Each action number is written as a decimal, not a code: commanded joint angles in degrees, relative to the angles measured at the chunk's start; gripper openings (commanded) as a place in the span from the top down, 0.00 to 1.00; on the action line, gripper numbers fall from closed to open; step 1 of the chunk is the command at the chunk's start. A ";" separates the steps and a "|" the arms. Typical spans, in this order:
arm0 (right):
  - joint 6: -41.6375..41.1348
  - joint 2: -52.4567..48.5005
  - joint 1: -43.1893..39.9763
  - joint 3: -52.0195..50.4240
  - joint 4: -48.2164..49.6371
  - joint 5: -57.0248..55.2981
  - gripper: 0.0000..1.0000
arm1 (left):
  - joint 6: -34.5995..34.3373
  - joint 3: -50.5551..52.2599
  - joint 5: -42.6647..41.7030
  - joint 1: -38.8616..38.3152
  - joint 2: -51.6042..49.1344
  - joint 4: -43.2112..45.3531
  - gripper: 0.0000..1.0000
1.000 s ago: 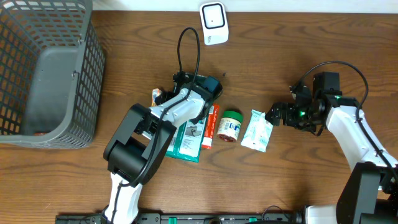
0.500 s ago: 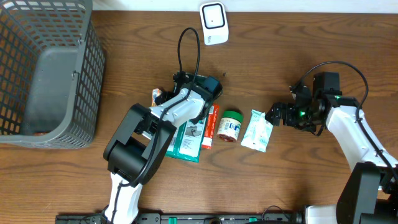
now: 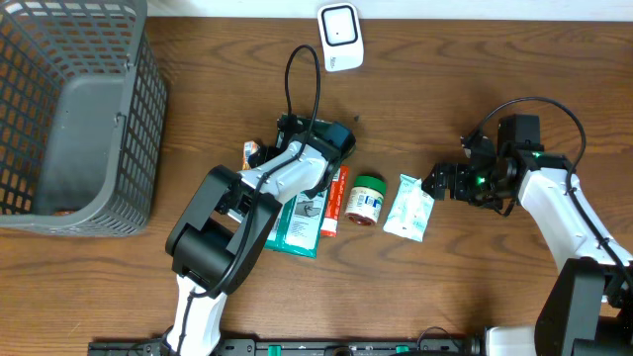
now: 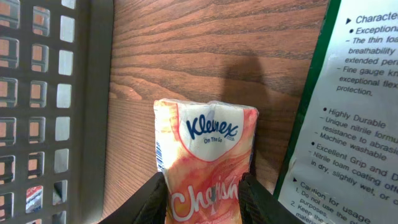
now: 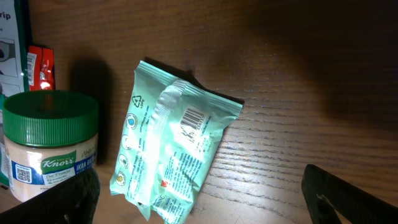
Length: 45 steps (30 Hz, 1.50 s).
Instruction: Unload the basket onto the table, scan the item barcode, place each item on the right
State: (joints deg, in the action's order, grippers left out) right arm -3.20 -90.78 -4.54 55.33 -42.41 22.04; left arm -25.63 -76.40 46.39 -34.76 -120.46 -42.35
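Farthest left stands the grey basket (image 3: 138,148). Just right of it on the table lies the tissue pack (image 4: 208,155), and my left gripper (image 4: 202,199) is clenched on its near end, one finger pressed to each side. The pack's long axis runs straight out from the jaws alongside the basket wall. The scanner (image 3: 340,38) sits far and to the right of the pack, so I judge the lift has to swing that way, and the left arm is plainly the nearer one.

The left wrist view shows what looks like barcode stripes on the pack's left edge. From overhead the arm covers most of the pack, and only that view shows the scanner. Further right, my right gripper (image 3: 435,184) is spread wide and empty beside the mint packet (image 5: 174,162).
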 commanded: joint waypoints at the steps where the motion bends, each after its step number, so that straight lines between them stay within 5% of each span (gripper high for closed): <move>1: 0.07 0.44 0.50 -0.22 -0.04 0.02 0.01 | 0.07 0.42 -0.79 -0.09 -0.37 -0.20 0.62; 28: 0.07 0.44 0.46 -0.22 -0.04 0.04 0.01 | 0.07 -0.63 -6.73 0.09 5.75 -0.17 0.62; 38: 0.07 0.44 0.46 -0.22 -0.04 0.02 0.01 | 0.68 -6.51 -6.78 3.34 22.71 0.48 0.42; 45: 0.07 0.44 0.46 -0.22 -0.04 0.02 0.01 | 3.30 -13.49 -6.80 15.67 37.48 -1.70 0.38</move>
State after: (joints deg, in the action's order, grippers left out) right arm -3.20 -90.78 -4.54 55.33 -42.44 22.04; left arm -23.62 -86.39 38.92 -25.41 -88.62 -42.96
